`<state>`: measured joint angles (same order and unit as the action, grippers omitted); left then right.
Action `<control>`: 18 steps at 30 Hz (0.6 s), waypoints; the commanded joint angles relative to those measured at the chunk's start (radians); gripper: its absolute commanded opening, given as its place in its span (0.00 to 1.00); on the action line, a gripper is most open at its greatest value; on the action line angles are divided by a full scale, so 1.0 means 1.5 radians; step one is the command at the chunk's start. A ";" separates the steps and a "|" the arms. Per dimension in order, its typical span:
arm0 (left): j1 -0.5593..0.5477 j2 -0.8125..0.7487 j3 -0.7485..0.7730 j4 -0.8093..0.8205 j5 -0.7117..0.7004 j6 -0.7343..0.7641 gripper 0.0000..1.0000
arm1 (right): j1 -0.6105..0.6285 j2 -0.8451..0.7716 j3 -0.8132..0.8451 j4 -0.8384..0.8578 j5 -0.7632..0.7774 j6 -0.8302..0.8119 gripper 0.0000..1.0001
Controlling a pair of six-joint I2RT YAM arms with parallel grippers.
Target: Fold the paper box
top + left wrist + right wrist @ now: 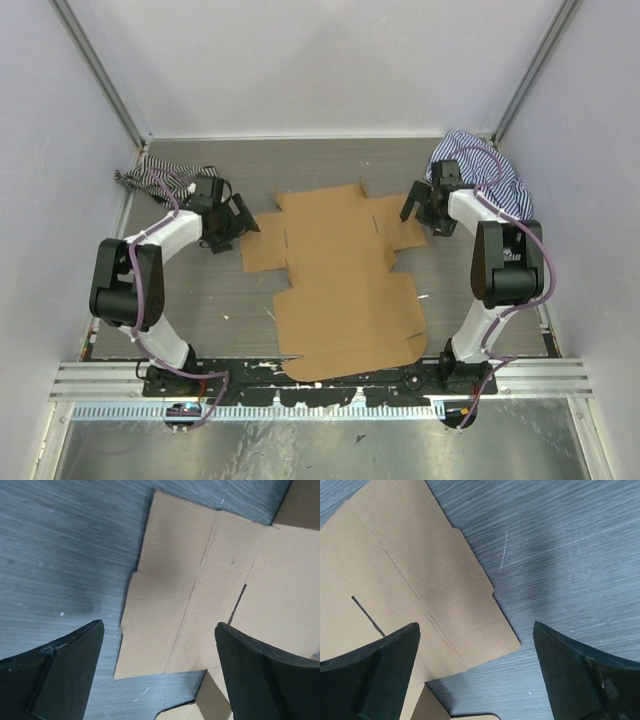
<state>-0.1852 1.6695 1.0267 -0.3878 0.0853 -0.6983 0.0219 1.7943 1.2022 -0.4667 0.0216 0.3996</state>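
Note:
The paper box (335, 285) lies flat and unfolded on the grey table as a brown die-cut cardboard sheet with flaps and slits. My left gripper (240, 222) hovers open at the edge of its left side flap. In the left wrist view the black fingers (65, 670) stand wide apart above that flap (200, 580), holding nothing. My right gripper (424, 210) is open over the right side flap. The right wrist view shows its fingers (580, 675) spread over the flap's corner (410, 580) and bare table.
A striped cloth (150, 180) lies at the back left behind the left arm. Another striped cloth (490, 170) is bunched at the back right behind the right arm. White walls enclose the table on three sides; a metal rail (320, 378) runs along the near edge.

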 commanded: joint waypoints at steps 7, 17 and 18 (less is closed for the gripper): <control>0.003 0.051 -0.011 0.074 0.040 -0.009 0.99 | -0.011 0.036 -0.017 0.073 -0.083 -0.008 1.00; 0.003 0.025 0.089 0.021 0.011 0.005 0.94 | 0.052 -0.003 0.079 0.034 -0.004 -0.036 0.99; 0.002 0.029 0.120 0.003 0.010 0.009 0.93 | 0.066 0.008 0.111 0.022 0.005 -0.045 0.97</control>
<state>-0.1852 1.7287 1.0740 -0.3405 0.1207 -0.7078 0.0471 1.8454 1.2057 -0.4145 -0.0349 0.3824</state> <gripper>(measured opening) 0.952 0.995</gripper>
